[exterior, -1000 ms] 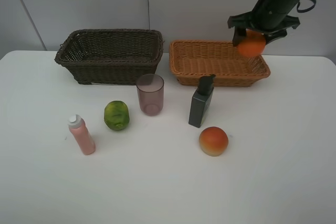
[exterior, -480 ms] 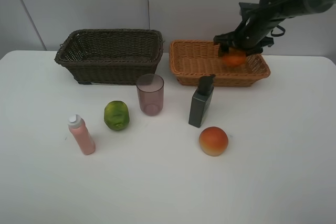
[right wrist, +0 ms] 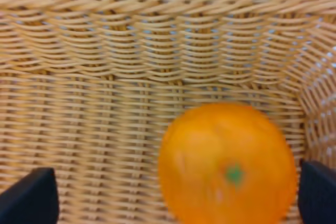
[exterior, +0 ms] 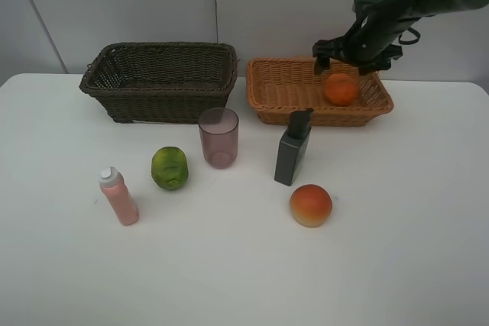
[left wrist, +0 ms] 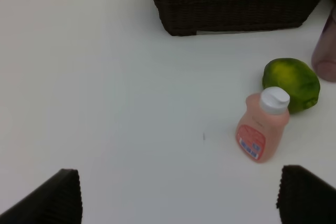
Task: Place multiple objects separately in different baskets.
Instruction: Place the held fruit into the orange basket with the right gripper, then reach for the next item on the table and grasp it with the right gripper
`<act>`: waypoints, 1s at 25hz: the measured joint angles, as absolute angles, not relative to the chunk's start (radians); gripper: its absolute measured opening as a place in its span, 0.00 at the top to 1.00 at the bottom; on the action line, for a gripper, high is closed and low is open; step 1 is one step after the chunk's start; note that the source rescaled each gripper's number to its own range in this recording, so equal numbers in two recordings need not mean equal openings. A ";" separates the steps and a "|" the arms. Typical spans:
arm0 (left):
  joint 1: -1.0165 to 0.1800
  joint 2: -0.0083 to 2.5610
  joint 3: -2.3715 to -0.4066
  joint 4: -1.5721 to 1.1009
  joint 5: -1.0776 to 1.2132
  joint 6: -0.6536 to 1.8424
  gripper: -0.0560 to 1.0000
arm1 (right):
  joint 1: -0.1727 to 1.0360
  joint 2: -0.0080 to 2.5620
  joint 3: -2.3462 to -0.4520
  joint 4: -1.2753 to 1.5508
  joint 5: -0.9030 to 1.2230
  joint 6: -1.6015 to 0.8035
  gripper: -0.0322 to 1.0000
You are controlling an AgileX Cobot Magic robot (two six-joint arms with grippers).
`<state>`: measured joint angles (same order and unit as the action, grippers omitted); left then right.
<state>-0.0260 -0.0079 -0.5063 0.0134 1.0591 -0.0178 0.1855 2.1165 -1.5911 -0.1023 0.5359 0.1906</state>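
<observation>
- Orange point(exterior: 341, 89) lies inside the tan basket point(exterior: 281, 75), to the right of its middle, below the rim.
- Right gripper point(exterior: 343, 64) hangs just above the orange, jaws wide, gripping nothing.
- Left gripper point(left wrist: 181, 199) is wide apart over bare table point(left wrist: 105, 103), with nothing between its fingers.
- Pink bottle point(left wrist: 261, 127) stands just beside the green fruit point(left wrist: 291, 83).
- Wide free table lies in front of the peach point(exterior: 311, 205).
</observation>
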 joint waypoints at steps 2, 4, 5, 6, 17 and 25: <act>-0.026 -0.008 -0.506 0.013 1.059 -0.018 0.03 | 0.185 2.080 -1.591 -0.102 0.576 0.191 0.02; -0.026 -0.008 -0.506 0.013 1.059 -0.018 0.03 | 0.185 2.046 -1.591 -0.100 0.641 0.191 0.01; -0.026 -0.008 -0.506 0.013 1.059 -0.018 0.03 | 0.185 2.028 -1.591 -0.100 0.677 0.191 0.01; -0.026 -0.008 -0.506 0.013 1.059 -0.018 0.03 | 0.187 2.011 -1.591 -0.100 0.708 0.191 0.01; -0.026 -0.008 -0.506 0.013 1.059 -0.018 0.03 | 0.239 1.786 -1.365 -0.071 0.848 0.191 0.00; -0.026 -0.008 -0.506 0.013 1.059 -0.018 0.03 | 0.297 1.600 -1.124 -0.047 0.849 0.210 0.00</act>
